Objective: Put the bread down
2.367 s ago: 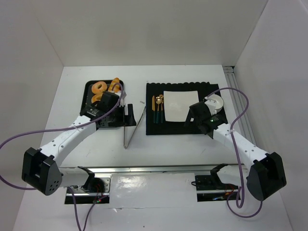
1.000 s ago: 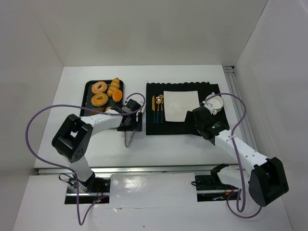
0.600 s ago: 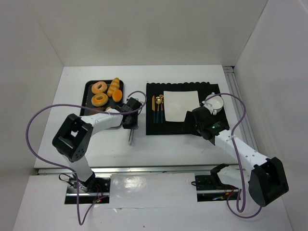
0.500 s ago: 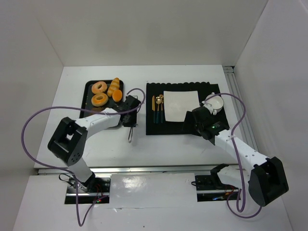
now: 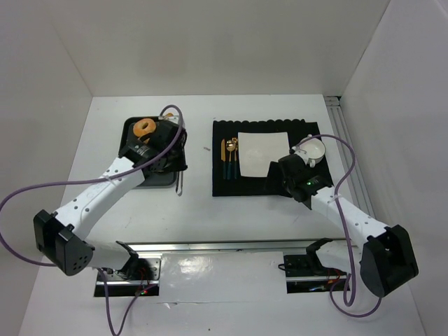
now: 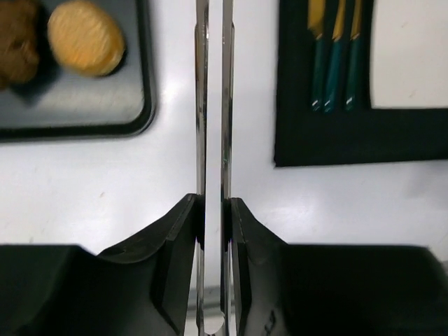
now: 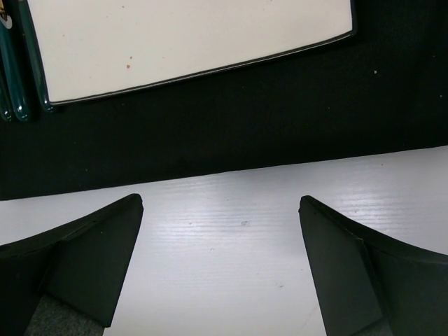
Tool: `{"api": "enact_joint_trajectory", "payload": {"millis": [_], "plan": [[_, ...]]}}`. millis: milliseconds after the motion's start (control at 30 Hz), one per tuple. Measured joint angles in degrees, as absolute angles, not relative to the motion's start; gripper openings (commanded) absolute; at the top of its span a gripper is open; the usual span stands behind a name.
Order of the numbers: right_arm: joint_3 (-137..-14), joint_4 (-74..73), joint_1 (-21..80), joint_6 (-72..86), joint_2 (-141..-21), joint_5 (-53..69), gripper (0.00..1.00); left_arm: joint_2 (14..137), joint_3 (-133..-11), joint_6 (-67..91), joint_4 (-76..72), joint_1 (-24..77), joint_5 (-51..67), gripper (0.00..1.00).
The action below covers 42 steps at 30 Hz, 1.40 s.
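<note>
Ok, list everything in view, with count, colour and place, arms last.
table: one, white
tray: one, black, left part of the table
ring doughnut: one, golden-orange, far end of the tray
bread: one round golden-brown bun, on the tray
brown pastry: one, cut off by the frame edge, beside the bread
tongs: one pair, metal, blades together, beside the tray's edge
placemat: one, black, right of the tray
plate: one, white, square, on the placemat
cutlery: three pieces, gold with teal handles, left of the plate
cup: one, white, right of the plate
left gripper: shut on the tongs
right gripper: open, empty, over the placemat's near edge
</note>
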<state>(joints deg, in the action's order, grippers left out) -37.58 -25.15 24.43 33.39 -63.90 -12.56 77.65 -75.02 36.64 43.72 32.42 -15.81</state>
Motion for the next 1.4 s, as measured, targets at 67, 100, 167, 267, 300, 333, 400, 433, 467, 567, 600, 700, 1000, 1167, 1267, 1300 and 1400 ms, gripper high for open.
{"api": "enact_joint_trajectory", "payload": {"millis": [67, 100, 167, 267, 300, 333, 400, 433, 467, 567, 600, 700, 1000, 1167, 1267, 1300, 1400], "plan": [[-37.60, -25.12, 24.43, 33.06, -64.16, -12.45, 1.00, 75.83, -74.17, 38.13, 47.07, 32.58, -16.23, 0.46], [-37.60, -25.10, 24.43, 32.88, -64.36, -12.36, 1.00, 74.87, -73.63, 39.11, 48.51, 32.64, -16.45, 0.48], [-37.60, -25.12, 24.43, 32.58, -65.10, -12.16, 1.00, 72.66, -72.64, 40.80, 50.94, 32.99, -17.04, 0.53], [-37.60, -25.12, 24.43, 32.25, -66.19, -11.97, 1.00, 69.52, -71.79, 42.98, 53.82, 33.39, -18.48, 0.58], [-37.60, -25.10, 24.43, 32.05, -66.50, -11.81, 1.00, 68.93, -71.75, 43.72, 54.63, 33.45, -18.83, 0.59], [-37.60, -25.08, 24.40, 31.92, -66.76, -11.70, 1.00, 68.49, -71.72, 44.07, 55.35, 33.50, -19.35, 0.59], [-37.93, -25.21, 24.40, 31.73, -67.24, -11.53, 1.00, 68.29, -71.72, 45.08, 56.36, 33.50, -20.45, 0.59], [-38.28, -25.17, 24.38, 31.64, -67.55, -11.51, 1.00, 68.34, -71.72, 45.30, 56.69, 33.50, -21.02, 0.59], [-38.76, -25.12, 24.38, 31.59, -67.81, -11.49, 1.00, 68.36, -71.72, 45.50, 57.10, 33.50, -21.63, 0.59], [-39.75, -24.82, 24.38, 31.53, -68.10, -11.35, 1.00, 68.36, -71.72, 46.37, 58.04, 33.50, -23.79, 0.59], [-39.88, -24.71, 24.38, 31.46, -68.10, -11.33, 1.00, 68.38, -71.72, 46.74, 58.28, 33.50, -24.77, 0.59], [-39.90, -24.49, 24.38, 31.42, -68.42, -11.16, 1.00, 69.04, -71.72, 47.75, 58.94, 33.10, -27.70, 0.59], [-39.92, -24.38, 24.60, 31.42, -69.19, -11.09, 1.00, 74.65, -68.97, 49.39, 57.23, 30.98, -30.13, 0.61], [-39.92, -24.32, 24.60, 31.42, -69.76, -11.09, 1.00, 75.61, -67.18, 48.38, 53.56, 28.21, -28.67, 0.60], [-39.92, -24.21, 24.60, 31.42, -69.78, -11.09, 1.00, 75.94, -66.46, 47.70, 51.81, 26.87, -27.18, 0.59], [-39.92, -24.18, 24.60, 31.42, -69.80, -11.09, 1.00, 75.94, -66.37, 47.46, 51.40, 26.72, -26.72, 0.58], [-39.92, -24.08, 24.62, 31.42, -70.02, -11.09, 1.00, 75.94, -66.30, 46.48, 50.15, 26.65, -25.61, 0.58]]}}
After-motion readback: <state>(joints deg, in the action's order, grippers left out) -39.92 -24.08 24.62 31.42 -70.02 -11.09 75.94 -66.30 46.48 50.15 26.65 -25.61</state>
